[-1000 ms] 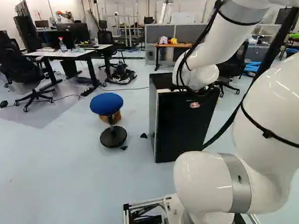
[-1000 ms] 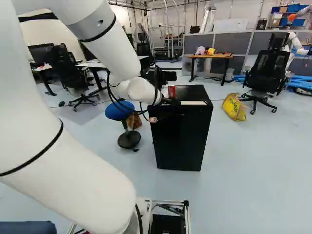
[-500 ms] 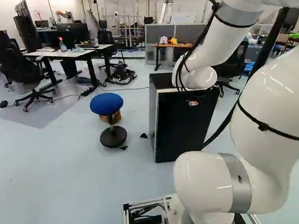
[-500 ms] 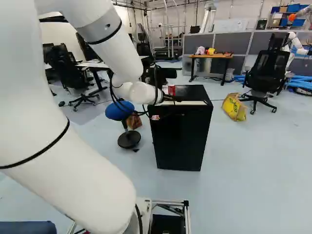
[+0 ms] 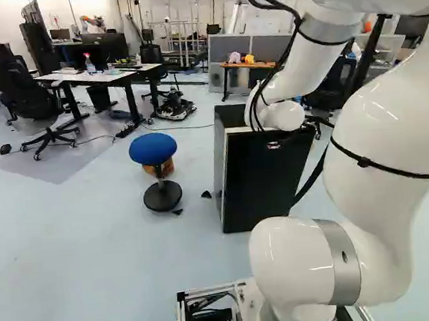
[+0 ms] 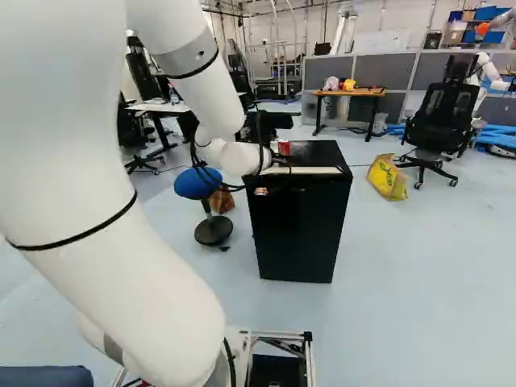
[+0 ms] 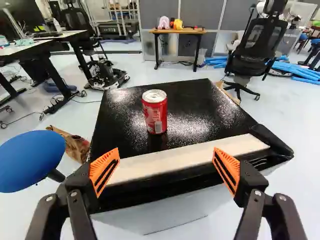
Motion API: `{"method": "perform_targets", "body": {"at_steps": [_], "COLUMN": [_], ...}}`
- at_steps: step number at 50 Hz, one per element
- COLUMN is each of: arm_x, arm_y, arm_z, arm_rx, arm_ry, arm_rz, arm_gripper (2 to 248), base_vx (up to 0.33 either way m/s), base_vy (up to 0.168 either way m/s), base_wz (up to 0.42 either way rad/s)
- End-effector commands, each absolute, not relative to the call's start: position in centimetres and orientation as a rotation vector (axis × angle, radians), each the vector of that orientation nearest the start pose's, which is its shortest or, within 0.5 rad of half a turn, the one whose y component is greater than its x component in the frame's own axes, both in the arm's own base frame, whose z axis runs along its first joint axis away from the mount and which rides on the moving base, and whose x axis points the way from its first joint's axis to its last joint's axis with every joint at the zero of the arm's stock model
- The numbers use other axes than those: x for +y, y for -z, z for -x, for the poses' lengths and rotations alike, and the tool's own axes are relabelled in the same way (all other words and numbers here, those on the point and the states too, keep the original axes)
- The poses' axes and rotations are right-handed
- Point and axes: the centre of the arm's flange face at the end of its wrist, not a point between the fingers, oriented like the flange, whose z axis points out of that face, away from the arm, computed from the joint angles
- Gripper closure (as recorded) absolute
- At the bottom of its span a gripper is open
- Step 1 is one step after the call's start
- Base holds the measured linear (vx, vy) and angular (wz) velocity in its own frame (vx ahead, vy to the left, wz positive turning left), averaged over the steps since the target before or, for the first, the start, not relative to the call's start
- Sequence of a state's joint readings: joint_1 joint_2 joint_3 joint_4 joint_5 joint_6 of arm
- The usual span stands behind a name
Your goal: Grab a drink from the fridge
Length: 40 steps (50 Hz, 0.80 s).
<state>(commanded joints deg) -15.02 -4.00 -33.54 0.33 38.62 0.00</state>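
My gripper is at the top front edge of the black fridge in the right base view, partly hidden by the wrist and cables. In the wrist view the gripper stands open, its orange-padded fingers wide apart with nothing gripped. A red drink can stands upright on the black fridge top, ahead of the gap between the fingers and apart from them. A pale strip runs along the top's near edge. The fridge's front appears closed in the base views.
A blue stool stands beside the fridge, with a brown bag behind it. Farther off are desks, a wooden table, an office chair and a yellow bag. Another robot stands at the far right.
My arm has shifted, its upper links to the right in the right base view and to the left in the left one; the wrist is slightly higher. Base, fridge and can have stayed put.
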Motion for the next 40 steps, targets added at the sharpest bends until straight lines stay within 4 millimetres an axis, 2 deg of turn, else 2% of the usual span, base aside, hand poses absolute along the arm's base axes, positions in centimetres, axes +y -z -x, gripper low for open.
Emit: {"method": "perform_targets", "body": {"at_steps": [40], "arm_x": [-12.3], "arm_y": [-40.0], "arm_z": [-49.1], "arm_rx": [0.327], "arm_ry": [2.021], "arm_rz": [2.58], "arm_gripper": [3], "base_vx": [0.0], "base_vy": [0.0], "base_wz": [0.0]}}
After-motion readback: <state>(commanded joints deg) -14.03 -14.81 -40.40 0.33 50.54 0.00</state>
